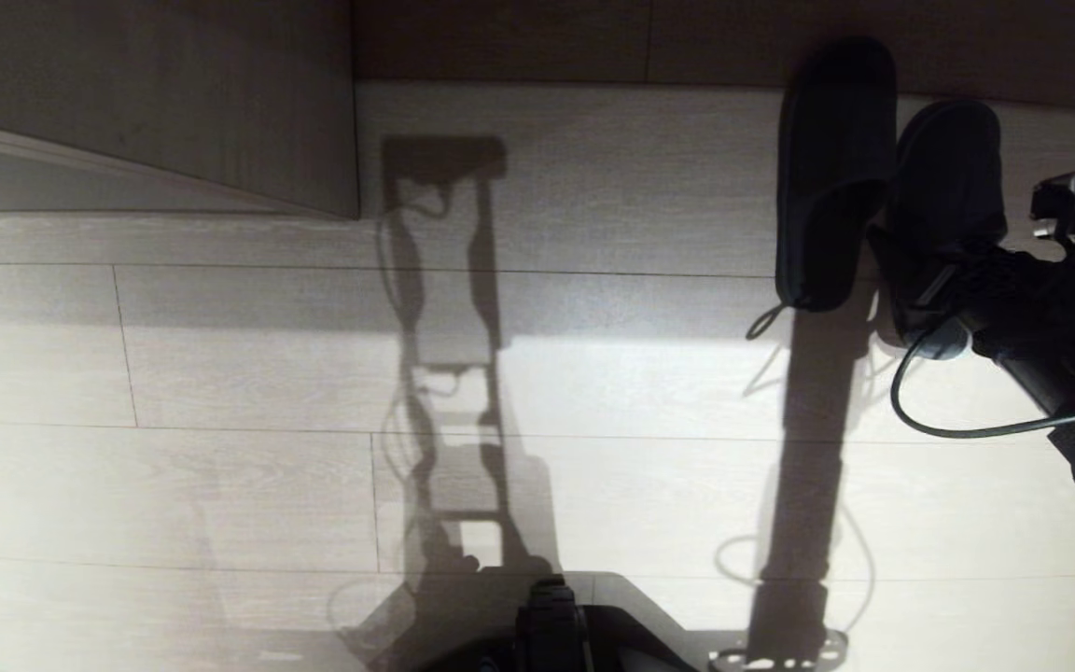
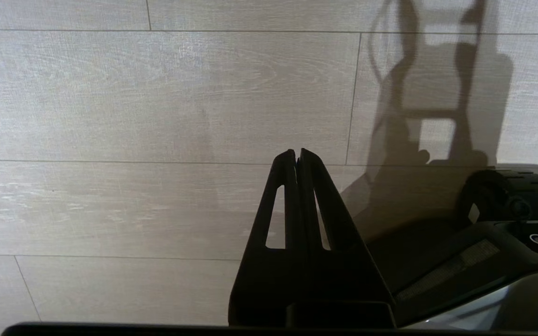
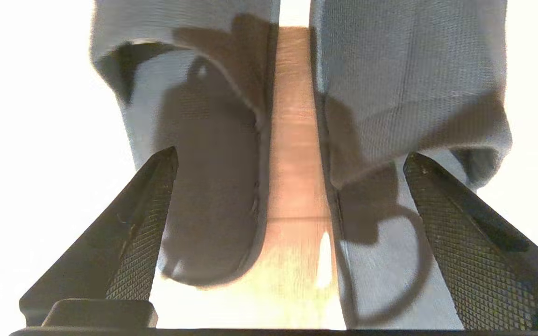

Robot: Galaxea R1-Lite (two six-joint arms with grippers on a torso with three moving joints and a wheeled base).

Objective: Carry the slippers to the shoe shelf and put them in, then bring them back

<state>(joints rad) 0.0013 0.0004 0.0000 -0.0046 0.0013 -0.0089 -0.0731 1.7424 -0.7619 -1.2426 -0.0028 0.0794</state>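
Note:
The two dark grey slippers lie side by side, toes toward the shaded back. The left slipper (image 1: 831, 168) and the right slipper (image 1: 948, 177) rest on the pale plank floor, right of the shoe shelf's wood-grain panel (image 1: 220, 103). My right arm (image 1: 1051, 317) reaches in from the right, over their heel ends. In the right wrist view my right gripper (image 3: 290, 156) is open and holds nothing. One finger hangs over the left slipper (image 3: 213, 186), the other over the right slipper (image 3: 409, 84). My left gripper (image 2: 297, 151) is shut and empty, parked low over the floor.
Pale plank floor (image 1: 220, 373) stretches in front of the shelf, crossed by my arms' shadows. A black cable (image 1: 957, 431) loops off the right arm. My dark base (image 1: 593, 635) shows at the near edge. A thin loop (image 1: 766, 322) hangs at the left slipper's heel.

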